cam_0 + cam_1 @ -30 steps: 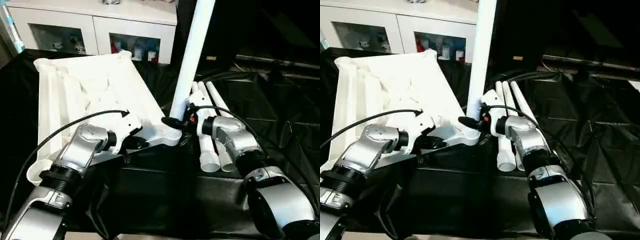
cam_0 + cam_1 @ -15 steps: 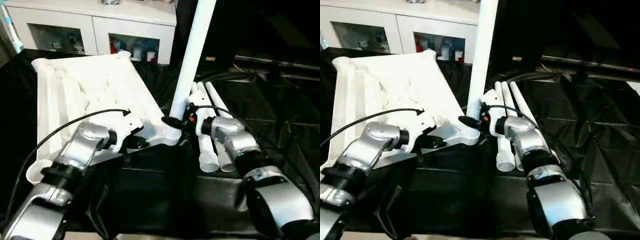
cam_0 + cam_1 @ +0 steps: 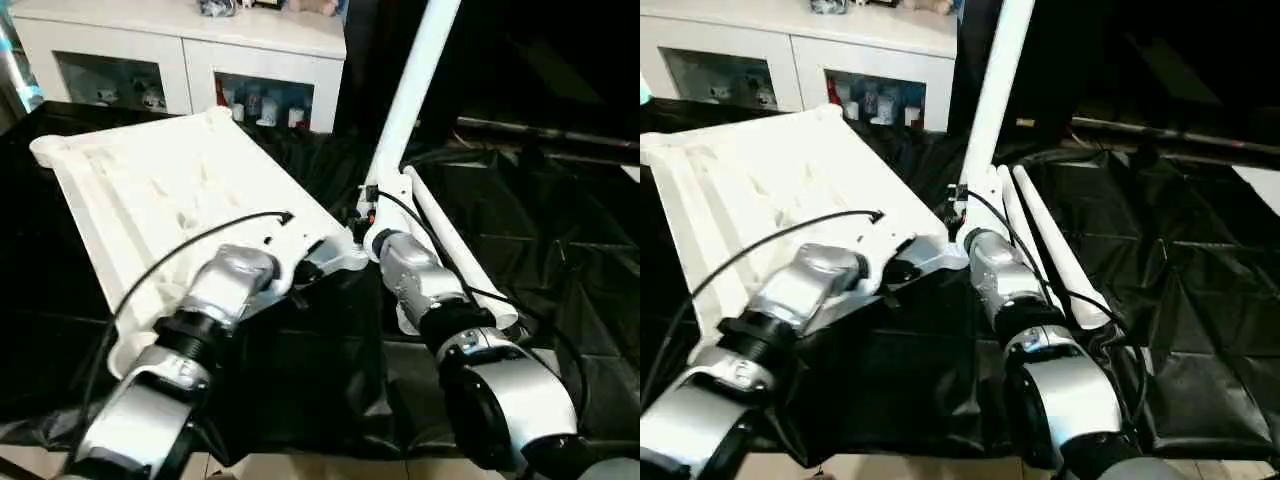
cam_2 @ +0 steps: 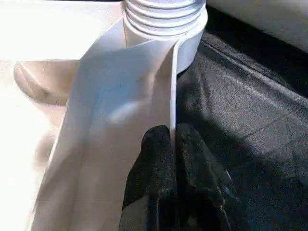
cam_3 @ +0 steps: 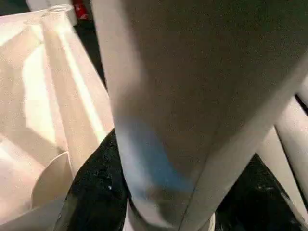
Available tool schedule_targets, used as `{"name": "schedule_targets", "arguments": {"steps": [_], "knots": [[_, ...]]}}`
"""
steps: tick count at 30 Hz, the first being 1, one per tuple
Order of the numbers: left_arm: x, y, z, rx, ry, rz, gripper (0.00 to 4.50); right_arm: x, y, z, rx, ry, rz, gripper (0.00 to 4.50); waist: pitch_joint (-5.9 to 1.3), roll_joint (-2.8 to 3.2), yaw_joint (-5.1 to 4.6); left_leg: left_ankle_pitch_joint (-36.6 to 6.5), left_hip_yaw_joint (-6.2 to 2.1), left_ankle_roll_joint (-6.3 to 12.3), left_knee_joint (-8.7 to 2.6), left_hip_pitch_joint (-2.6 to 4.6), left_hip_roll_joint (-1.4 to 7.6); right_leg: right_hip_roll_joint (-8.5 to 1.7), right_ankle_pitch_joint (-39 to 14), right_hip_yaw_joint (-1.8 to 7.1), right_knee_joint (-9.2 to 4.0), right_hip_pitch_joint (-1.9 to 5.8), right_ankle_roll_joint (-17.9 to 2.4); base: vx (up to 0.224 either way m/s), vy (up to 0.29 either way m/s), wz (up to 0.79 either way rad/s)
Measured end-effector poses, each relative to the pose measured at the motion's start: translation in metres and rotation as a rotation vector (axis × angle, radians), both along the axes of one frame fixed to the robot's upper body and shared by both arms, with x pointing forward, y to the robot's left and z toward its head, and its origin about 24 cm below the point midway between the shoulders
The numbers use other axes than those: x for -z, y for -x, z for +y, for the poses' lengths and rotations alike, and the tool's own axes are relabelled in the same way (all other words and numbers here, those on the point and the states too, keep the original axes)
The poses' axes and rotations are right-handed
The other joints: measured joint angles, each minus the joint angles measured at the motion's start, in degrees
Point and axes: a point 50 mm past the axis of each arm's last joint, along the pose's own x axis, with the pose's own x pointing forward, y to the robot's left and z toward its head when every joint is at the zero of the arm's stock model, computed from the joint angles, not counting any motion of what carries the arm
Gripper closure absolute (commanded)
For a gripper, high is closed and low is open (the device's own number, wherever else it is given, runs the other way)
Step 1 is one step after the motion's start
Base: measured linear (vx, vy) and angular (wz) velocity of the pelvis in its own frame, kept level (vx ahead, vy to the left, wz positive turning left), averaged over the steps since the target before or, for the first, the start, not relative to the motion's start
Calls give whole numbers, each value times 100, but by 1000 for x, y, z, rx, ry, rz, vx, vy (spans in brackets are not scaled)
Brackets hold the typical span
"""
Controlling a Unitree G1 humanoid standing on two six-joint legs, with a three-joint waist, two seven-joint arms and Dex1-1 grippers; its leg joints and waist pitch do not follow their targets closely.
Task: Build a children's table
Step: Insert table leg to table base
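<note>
The children's table top (image 3: 170,185) lies upside down on the black cloth, ribbed side up. One white leg (image 3: 412,90) stands tilted in the near right corner socket (image 3: 352,258). My right gripper (image 3: 366,220) is shut on this leg just above the socket; the right wrist view shows the leg (image 5: 192,96) between my dark fingers (image 5: 91,192). My left gripper (image 3: 318,268) is shut on the top's thin rim beside that corner. In the left wrist view the fingertips (image 4: 159,144) pinch the rim (image 4: 171,86) below the leg's threaded end (image 4: 163,19).
Spare white legs (image 3: 455,255) lie on the black cloth (image 3: 560,230) right of my right arm. A white cabinet with glass doors (image 3: 180,60) stands behind the table top. Black cables run along both forearms.
The table top and the leg have shifted and turned, moved by my arms. Both grippers keep the same holds on the rim and the leg.
</note>
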Motion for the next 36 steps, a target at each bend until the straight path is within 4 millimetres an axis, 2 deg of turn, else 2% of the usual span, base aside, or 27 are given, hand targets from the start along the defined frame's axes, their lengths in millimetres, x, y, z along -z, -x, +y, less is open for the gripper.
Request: {"name": "schedule_targets", "arguments": {"steps": [6,13,15,17,18,20,23,24,36], "knots": [[0,0,-1,-10,4,6,450,-1,-1,1,16,11,2,262,-2,-4,-16,-25,-1,41,0,0,-59,-44,-3,8,-26,-7,4,0,0,0],[-1,0,0,-14,1,7,450,-2,-1,3,7,11,1,262,0,-2,-22,-30,-5,47,0,-1,-67,-46,-4,13,-38,-16,7,0,0,0],[-1,0,0,-15,1,5,450,-3,-2,3,-1,15,-1,206,5,4,-22,-30,-8,48,-1,-2,-68,-47,-4,8,-40,-21,7,0,0,0],[-2,-1,1,-19,-1,0,450,1,0,6,-28,18,28,206,8,6,-42,-31,-13,48,-8,-1,-68,-47,-5,1,-51,-25,8,0,0,0],[-2,-1,3,-26,-5,-3,450,6,3,7,-34,18,44,186,13,8,-63,-31,-23,48,-16,-4,-68,-46,-5,-12,-65,-25,8,0,0,0],[-4,-2,5,-29,-4,-9,450,4,2,8,-53,13,34,175,36,43,-101,-31,-36,48,-47,-6,-68,-47,-5,-39,-121,-17,8,0,0,0],[-6,-3,7,-35,-6,-20,450,4,3,10,-74,8,35,153,54,48,-153,-30,-34,48,-85,-9,-74,-48,-5,-42,-147,-25,8,0,0,0],[-6,-3,8,-35,-6,-23,450,3,2,10,-79,5,30,131,59,52,-157,-30,-35,48,-86,-9,-74,-50,-5,-45,-148,-27,7,0,0,0],[-12,-3,15,-20,-2,-55,450,-4,1,16,-153,-28,-21,29,138,97,-174,-31,-36,47,-113,-20,-73,-54,-5,-67,-157,-76,7,0,0,0]]}}
